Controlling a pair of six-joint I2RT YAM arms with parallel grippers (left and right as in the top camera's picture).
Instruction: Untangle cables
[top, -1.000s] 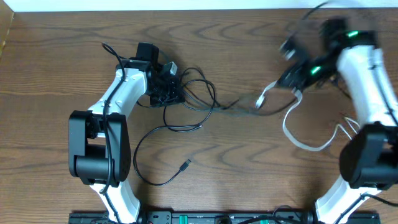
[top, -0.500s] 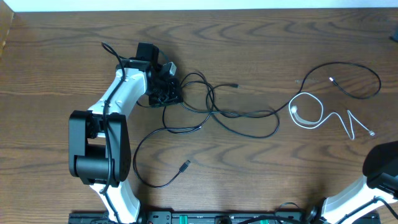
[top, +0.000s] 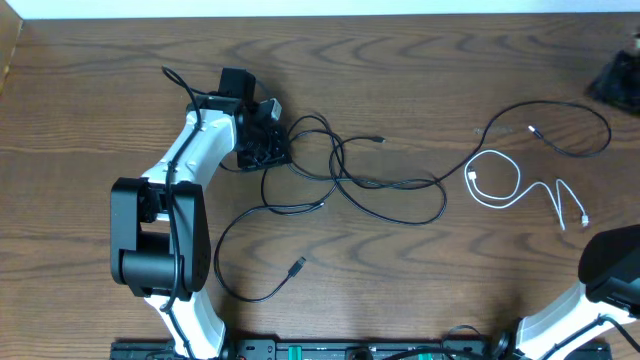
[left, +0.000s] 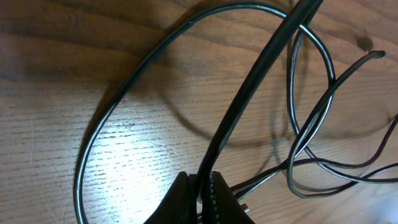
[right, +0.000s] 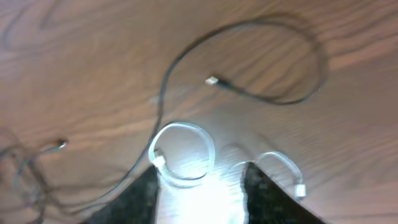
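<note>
A tangle of thin black cables (top: 390, 185) lies on the wooden table (top: 420, 60) from centre left to centre. My left gripper (top: 262, 140) sits at its left end, shut on one black cable (left: 249, 106) that runs up between the closed fingers of the left gripper (left: 202, 193). To the right, a white cable (top: 497, 178) lies loose in a loop with a wavy tail. Another black cable (top: 585, 150) curves behind it. My right gripper (right: 199, 193) hangs open above the white cable (right: 180, 125), holding nothing. In the overhead view the right gripper (top: 612, 82) shows only as a dark shape at the right edge.
A separate black cable with a plug end (top: 299, 264) loops across the front left, beside the left arm's base (top: 155, 240). The right arm's base (top: 610, 265) stands at the front right corner. A pale strip borders the table's far edge (top: 320, 8).
The right gripper let go of the white cable and opened, and the arm swung off to the right edge. The white cable and a black one now lie spread at the right. Left arm unmoved.
</note>
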